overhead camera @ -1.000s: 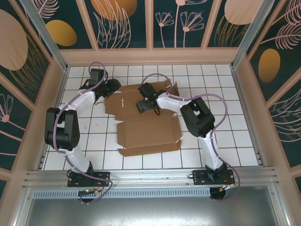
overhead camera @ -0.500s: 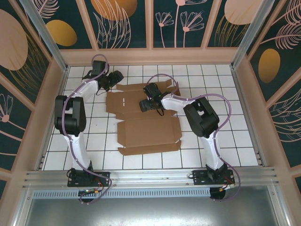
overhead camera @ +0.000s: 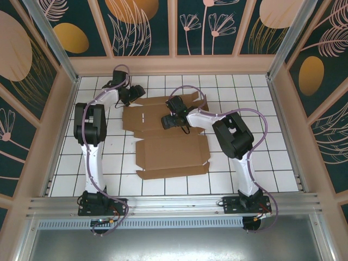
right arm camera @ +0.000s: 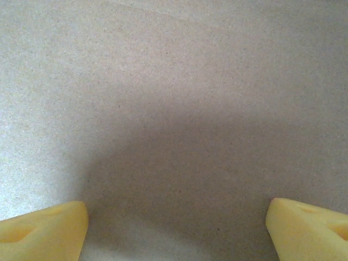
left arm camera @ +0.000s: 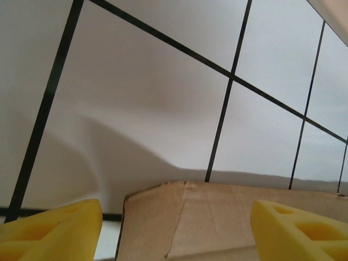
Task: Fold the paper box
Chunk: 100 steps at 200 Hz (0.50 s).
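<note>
The left arm has straightened toward the far flap; left gripper (overhead camera: 136, 92) and right gripper (overhead camera: 169, 120) both gape open over the paper box (overhead camera: 173, 152), flat mid-table. Seat the flap edge squarely before closing

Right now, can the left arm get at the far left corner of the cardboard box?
Probably yes. The left gripper sits right at that corner of the box, jaws open, and the wrist view shows the cardboard edge between its fingers. Nothing stands in the way.
</note>
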Motion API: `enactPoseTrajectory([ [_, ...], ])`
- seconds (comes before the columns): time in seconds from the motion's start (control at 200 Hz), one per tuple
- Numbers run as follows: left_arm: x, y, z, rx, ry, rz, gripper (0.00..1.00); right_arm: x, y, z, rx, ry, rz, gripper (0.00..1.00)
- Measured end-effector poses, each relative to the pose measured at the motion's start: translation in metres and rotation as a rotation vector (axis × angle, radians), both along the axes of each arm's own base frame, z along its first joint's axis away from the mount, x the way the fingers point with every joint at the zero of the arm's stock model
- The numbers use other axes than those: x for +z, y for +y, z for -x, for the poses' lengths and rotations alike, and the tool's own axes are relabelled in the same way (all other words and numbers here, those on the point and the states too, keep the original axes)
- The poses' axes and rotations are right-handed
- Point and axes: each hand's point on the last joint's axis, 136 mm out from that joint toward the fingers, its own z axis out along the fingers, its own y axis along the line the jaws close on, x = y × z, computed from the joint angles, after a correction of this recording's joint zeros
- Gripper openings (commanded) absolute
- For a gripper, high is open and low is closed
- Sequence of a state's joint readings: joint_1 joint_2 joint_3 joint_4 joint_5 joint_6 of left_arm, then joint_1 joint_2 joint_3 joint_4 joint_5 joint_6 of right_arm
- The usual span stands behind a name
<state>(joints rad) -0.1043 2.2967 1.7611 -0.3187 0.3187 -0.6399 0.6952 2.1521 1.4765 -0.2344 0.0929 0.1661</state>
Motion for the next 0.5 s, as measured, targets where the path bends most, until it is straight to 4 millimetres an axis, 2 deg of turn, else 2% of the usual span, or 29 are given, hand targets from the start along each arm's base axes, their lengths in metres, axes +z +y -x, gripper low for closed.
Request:
enactPoseTrajectory([
  [0.23,-0.009,-0.014,0.009,-0.054,-0.019,0.076,0.68,0.0,0.0,0.0,0.0,0.0,0.001,0.87],
  [0.5,0.003,-0.022,0.012,-0.086,-0.067,0.156,0.66,-0.001,-0.001,0.0,-0.002,-0.002,0.005,0.85],
])
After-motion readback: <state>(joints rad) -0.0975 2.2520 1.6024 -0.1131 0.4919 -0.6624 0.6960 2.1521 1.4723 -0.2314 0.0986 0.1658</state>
